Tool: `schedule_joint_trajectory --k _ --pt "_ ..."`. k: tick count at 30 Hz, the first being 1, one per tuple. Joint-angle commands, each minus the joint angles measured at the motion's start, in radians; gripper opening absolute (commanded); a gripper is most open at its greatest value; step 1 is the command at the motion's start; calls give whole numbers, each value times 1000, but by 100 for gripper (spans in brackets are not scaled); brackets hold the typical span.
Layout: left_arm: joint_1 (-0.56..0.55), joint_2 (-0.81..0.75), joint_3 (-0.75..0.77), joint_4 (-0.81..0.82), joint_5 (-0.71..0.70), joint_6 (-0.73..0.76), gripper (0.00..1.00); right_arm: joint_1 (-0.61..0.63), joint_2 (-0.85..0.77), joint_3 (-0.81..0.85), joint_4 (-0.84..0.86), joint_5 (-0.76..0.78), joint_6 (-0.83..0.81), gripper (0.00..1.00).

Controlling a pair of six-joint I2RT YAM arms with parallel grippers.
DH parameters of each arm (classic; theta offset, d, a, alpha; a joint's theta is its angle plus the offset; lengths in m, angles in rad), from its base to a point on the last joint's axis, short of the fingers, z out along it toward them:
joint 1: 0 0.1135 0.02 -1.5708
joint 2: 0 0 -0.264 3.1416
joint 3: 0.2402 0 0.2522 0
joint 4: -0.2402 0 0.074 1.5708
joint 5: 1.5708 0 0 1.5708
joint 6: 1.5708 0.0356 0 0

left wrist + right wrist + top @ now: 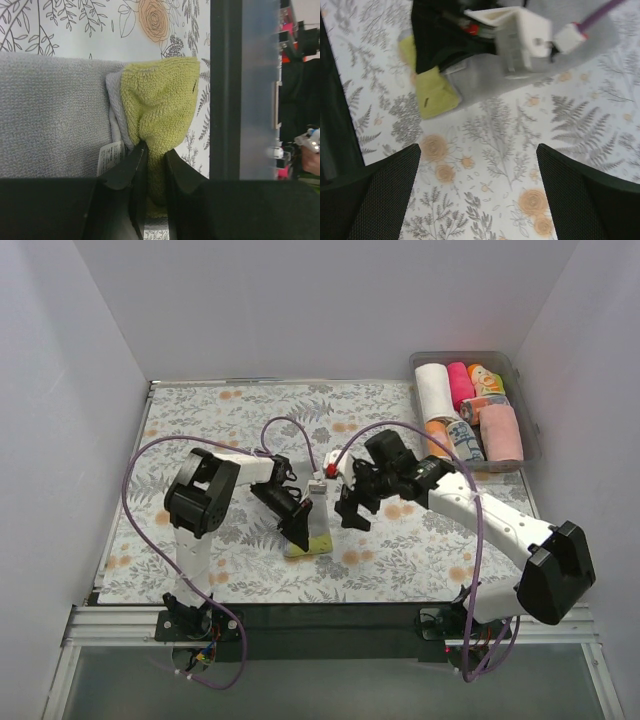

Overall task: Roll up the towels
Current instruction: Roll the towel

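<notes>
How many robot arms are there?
2. The left arm reaches the towel mid-table, left claw pinching it. The right arm hovers just beside, right claw open. None look hidden.

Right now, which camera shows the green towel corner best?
The left wrist view: the green towel corner fills the middle, pinched by the left hand. The right wrist view shows only a small piece of it. The top view shows just a thin yellowish edge.
</notes>
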Motion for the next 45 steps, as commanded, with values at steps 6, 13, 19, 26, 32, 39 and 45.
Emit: schedule_joint_trajectory --k 6,13,19,26,32,39,45 --pt "-3 132 -36 64 -296 46 6 162 137 10 49 -18 -89 60" --pt "4 157 -16 63 -301 41 9 300 253 -2 193 -18 -60 48" --pt "7 164 -5 67 -298 44 11 330 318 -33 247 -33 -69 48" --pt "9 155 -11 83 -302 43 13 335 385 -94 296 -12 -77 41" --pt "36 97 -29 129 -298 27 22 337 387 -113 296 -39 -45 1" --pt "153 -101 -49 147 -236 32 38 312 393 -113 236 -128 27 1" --pt "299 -291 -69 142 -181 40 43 257 439 -78 180 -206 80 1"
